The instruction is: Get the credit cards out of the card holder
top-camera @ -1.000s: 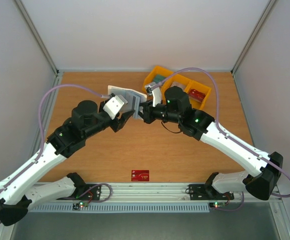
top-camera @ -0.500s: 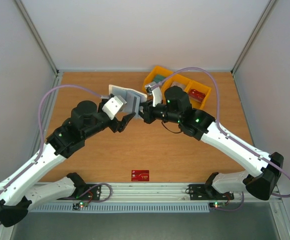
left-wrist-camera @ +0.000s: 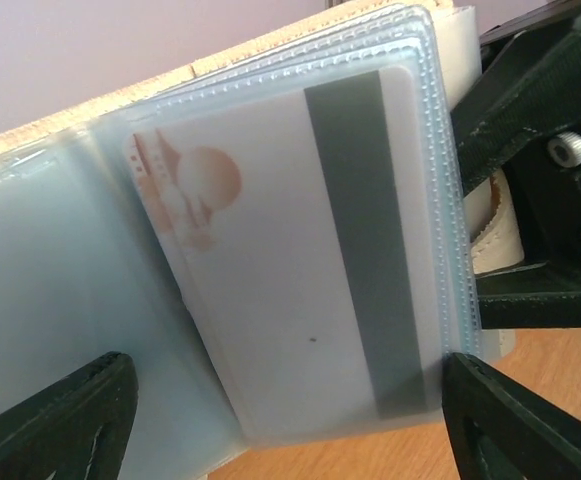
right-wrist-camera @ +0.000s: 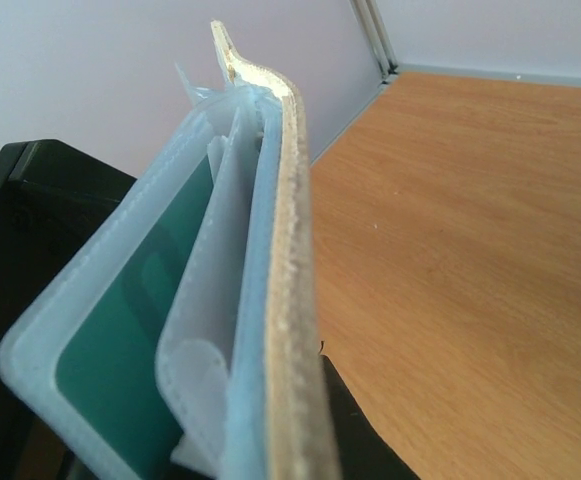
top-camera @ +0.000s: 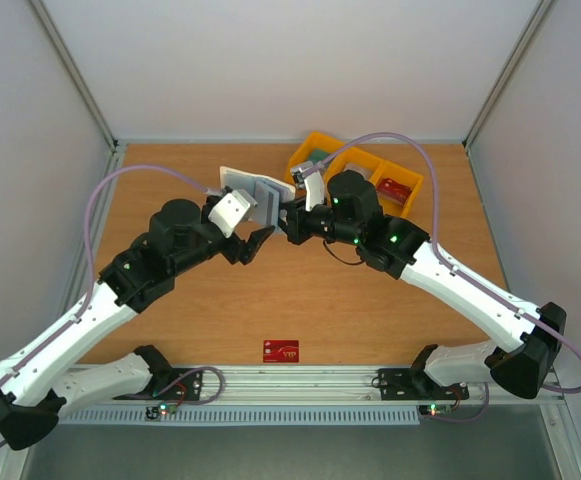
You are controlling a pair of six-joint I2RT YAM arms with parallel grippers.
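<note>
The card holder is held up off the table, open, with its cream cover and clear sleeves showing. My right gripper is shut on its right edge; in the right wrist view the holder stands edge-on in that gripper, with a teal card in one sleeve. My left gripper is open just below the holder. In the left wrist view its fingers straddle a sleeve holding a pale card with reddish print and a grey stripe. A red card lies at the table's near edge.
A yellow three-compartment bin stands at the back right, behind my right gripper. A red card lies in its right compartment and a greenish item in its left one. Grey walls close in the table on three sides.
My left gripper has shifted slightly to the right under the holder, and its arm has moved a little forward. The right gripper and the holder have hardly moved.
</note>
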